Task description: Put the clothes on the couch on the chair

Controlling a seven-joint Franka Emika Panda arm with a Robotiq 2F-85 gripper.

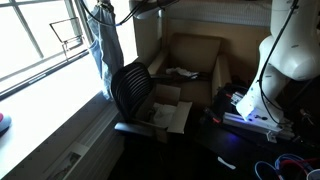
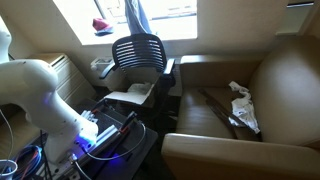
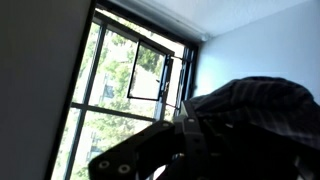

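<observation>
chair beside couch, clothes on couch seat, open cardboard box on chair seat, garment above chair

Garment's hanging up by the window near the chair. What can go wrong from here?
1. The garment seems to hang on the window side of the chair back; let go here, it may drop behind the chair, not onto the seat.
2. An open cardboard box sits on the seat; cloth landing there could slide off.
</observation>
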